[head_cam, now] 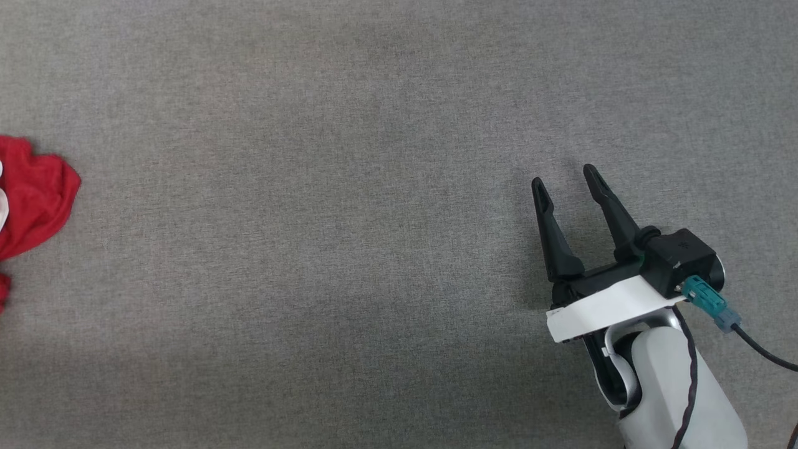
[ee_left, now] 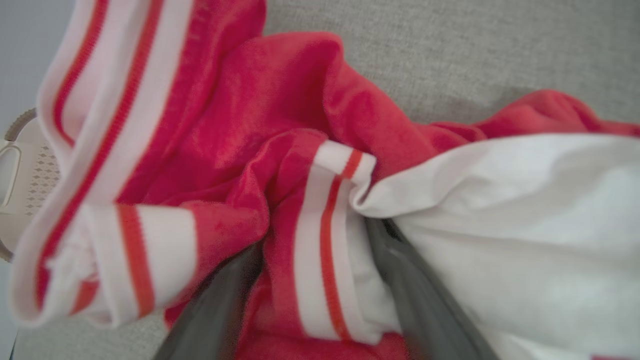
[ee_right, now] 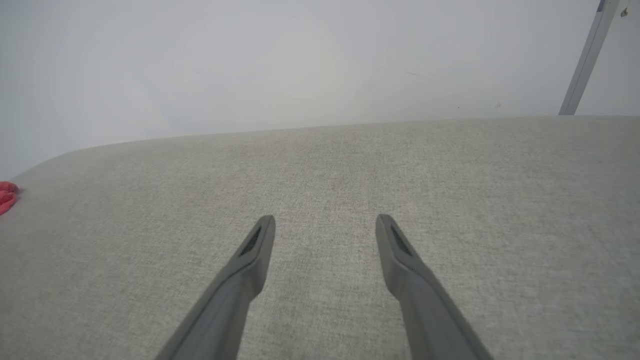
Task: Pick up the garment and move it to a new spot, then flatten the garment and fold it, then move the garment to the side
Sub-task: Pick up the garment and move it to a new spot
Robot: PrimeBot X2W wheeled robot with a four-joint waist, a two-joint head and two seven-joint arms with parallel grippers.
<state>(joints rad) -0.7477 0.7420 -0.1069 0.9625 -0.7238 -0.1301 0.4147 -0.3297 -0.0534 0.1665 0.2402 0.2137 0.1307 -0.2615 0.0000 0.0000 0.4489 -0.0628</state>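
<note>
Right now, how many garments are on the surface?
1: the red garment, bunched at the head view's far left edge, left claw around a fold. Others may lie out of frame.

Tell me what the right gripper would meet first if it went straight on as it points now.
The way looks free. The right gripper points across the grey surface; if tilted down, it would touch that first. The garment lies far to its left.

The grey fabric counter (head_cam: 386, 156) is wide open middle and right; only a crumpled red-and-white jersey garment (head_cam: 34, 199) blocks the left edge.
</note>
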